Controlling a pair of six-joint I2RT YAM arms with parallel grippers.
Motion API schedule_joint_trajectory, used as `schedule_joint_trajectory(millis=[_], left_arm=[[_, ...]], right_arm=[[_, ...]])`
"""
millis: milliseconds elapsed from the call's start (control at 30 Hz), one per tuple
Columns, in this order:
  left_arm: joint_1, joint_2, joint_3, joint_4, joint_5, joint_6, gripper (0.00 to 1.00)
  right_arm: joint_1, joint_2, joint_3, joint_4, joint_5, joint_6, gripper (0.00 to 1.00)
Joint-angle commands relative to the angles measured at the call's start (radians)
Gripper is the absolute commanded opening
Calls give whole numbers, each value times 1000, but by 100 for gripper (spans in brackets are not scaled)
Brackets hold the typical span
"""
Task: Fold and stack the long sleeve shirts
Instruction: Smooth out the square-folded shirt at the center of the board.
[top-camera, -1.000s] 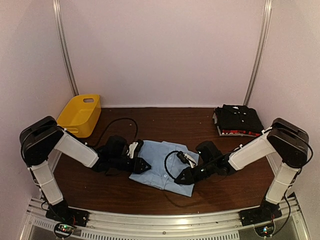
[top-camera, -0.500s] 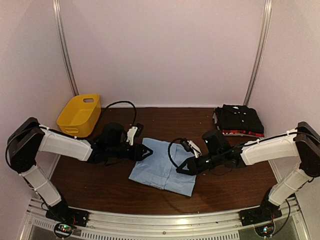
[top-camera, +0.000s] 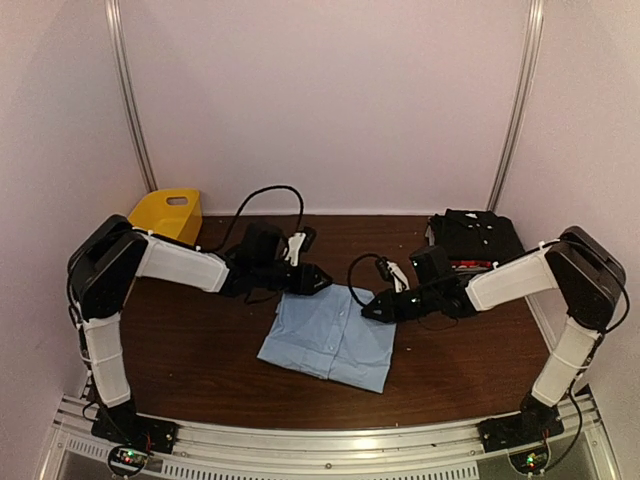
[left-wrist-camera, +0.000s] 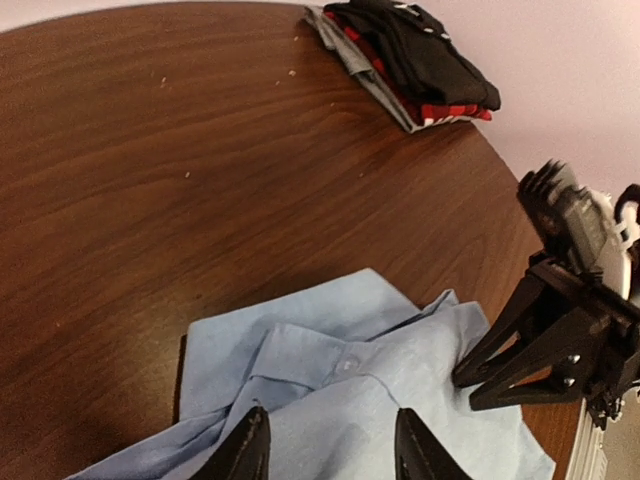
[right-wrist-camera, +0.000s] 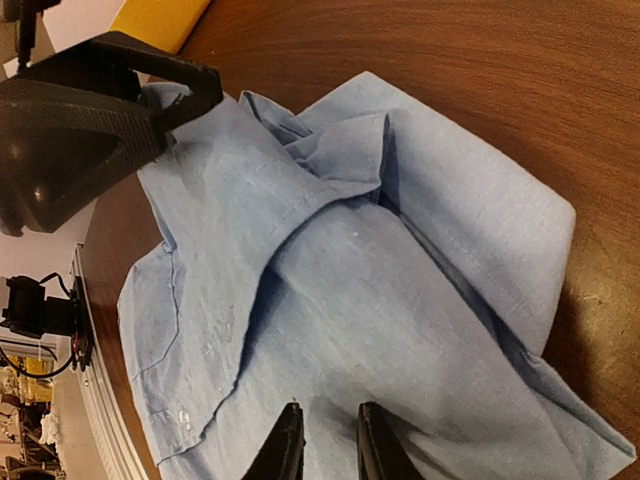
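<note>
The light blue shirt (top-camera: 330, 340) lies folded in a rough rectangle at the table's middle, collar toward the far edge. It takes up the lower part of the left wrist view (left-wrist-camera: 340, 400) and fills the right wrist view (right-wrist-camera: 380, 300). My left gripper (top-camera: 318, 281) is open just above the shirt's far left edge, its jaws (left-wrist-camera: 330, 445) wide apart over the collar. My right gripper (top-camera: 368, 310) hovers at the far right edge, its jaws (right-wrist-camera: 327, 445) a narrow gap apart above the cloth with nothing between them. The black shirt (top-camera: 478, 240) tops a folded stack with a red-edged one (left-wrist-camera: 440, 108) at the back right.
A yellow plastic basket (top-camera: 165, 212) stands at the back left corner. Black cables loop over the table behind both wrists. The right gripper's body (left-wrist-camera: 540, 340) shows close beside the shirt's collar in the left wrist view.
Both grippers have moved from the shirt's near half toward its far edge. The arms have stretched out farther from their bases. The shirt has kept its place and shape.
</note>
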Motion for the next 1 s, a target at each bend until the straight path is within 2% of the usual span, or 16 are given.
schedule_joint_trajectory(millis=[0, 267, 433, 733, 967], left_arm=[[39, 79, 4, 25, 36, -45, 44], [79, 200, -7, 119, 55, -67, 44], [87, 201, -18, 159, 73, -56, 45], [88, 27, -85, 172, 67, -25, 45], [48, -152, -237, 186, 48, -39, 46]], right_arm=[[-45, 60, -17, 133, -58, 30, 21], [-78, 147, -80, 264, -117, 64, 20], [-81, 99, -125, 257, -113, 59, 20], [-65, -153, -170, 126, -65, 25, 21], [96, -249, -184, 78, 1, 62, 21]])
